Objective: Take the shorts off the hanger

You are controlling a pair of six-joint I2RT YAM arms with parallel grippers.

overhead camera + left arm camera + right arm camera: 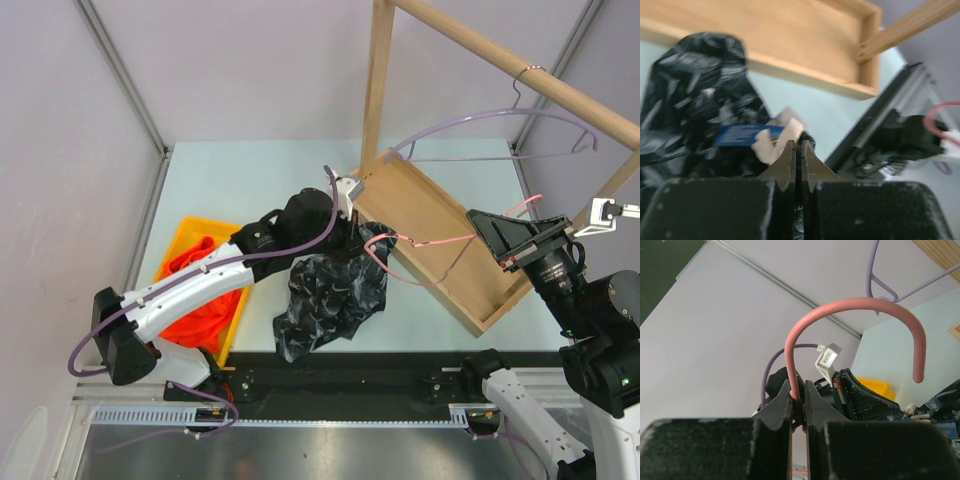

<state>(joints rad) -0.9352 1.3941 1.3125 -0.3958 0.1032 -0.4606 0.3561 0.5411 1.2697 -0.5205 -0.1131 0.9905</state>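
The table (250, 180) I am bolted to has a pale mint top, with a black strip (400, 368) running along its near edge at 6 o'clock. I read the clock from the middle of the top, with 12 on the far side.

At 8 o'clock a yellow bin (190, 232) sits flat on the surface, with the orange shorts (205, 300) heaped inside it. Toward 6 o'clock the dark shorts (325, 300) spill down, and their lower folds appear to rest on the top just beside the black strip. From 1 to 4 o'clock a shallow wooden tray (440, 225) lies aslant. A wooden post (378, 90) rises from its far corner.
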